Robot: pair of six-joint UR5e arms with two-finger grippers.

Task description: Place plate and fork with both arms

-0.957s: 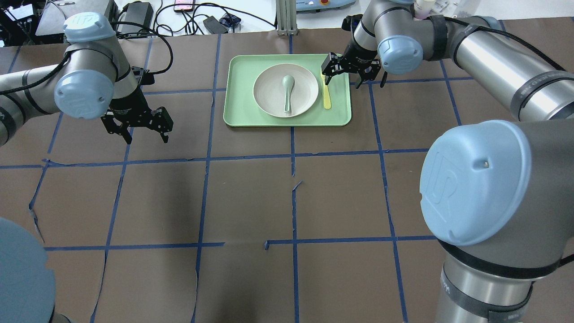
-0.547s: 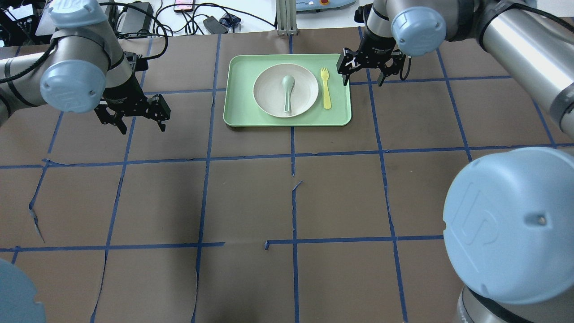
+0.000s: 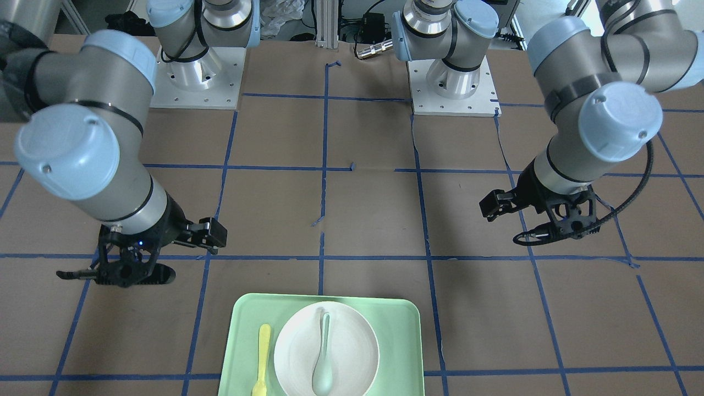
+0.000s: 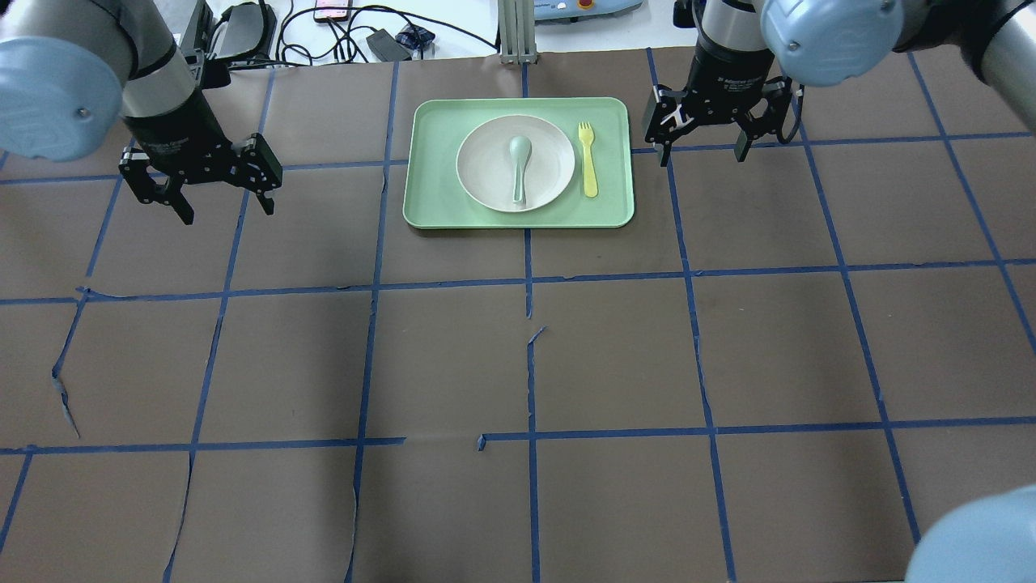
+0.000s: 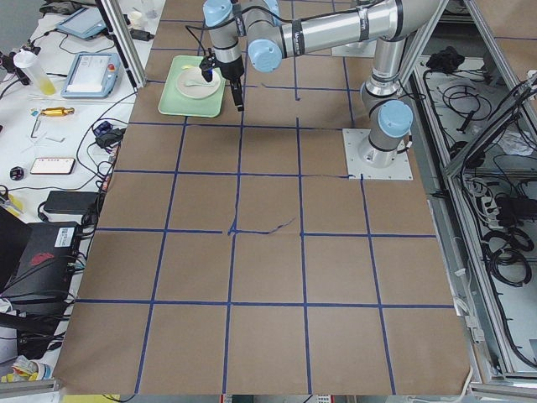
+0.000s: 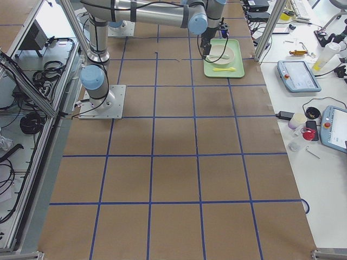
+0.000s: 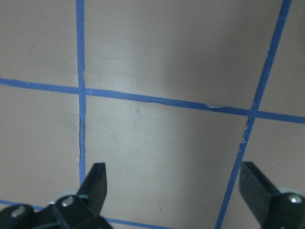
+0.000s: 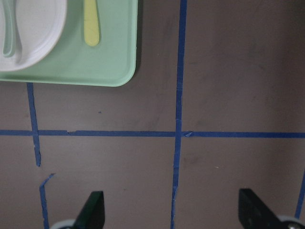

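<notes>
The off-white plate point(image 4: 486, 166) sits on a pale green tray point(image 4: 437, 121) at the table's far middle. The yellow fork point(image 4: 588, 162) lies on the tray just right of the plate. My right gripper point(image 4: 702, 158) is open and empty, right of the tray, clear of the fork. My left gripper point(image 4: 227, 212) is open and empty over bare table, well left of the tray. The right wrist view shows the fork point(image 8: 90, 24), the plate point(image 8: 33, 28) and the open gripper point(image 8: 171, 200). The left wrist view shows the open gripper point(image 7: 174, 179) over table only.
A mint-green spoon point(image 4: 518, 170) lies in the plate. The table is brown paper with blue tape lines point(image 4: 530, 356). Cables and devices point(image 4: 356, 24) lie beyond the far edge. Both arm bases point(image 3: 198, 71) stand at the near side.
My right gripper has moved right, from over the tray's edge by the fork to beside the tray. My left gripper has drifted left and farther back. The plate, fork and spoon stay put.
</notes>
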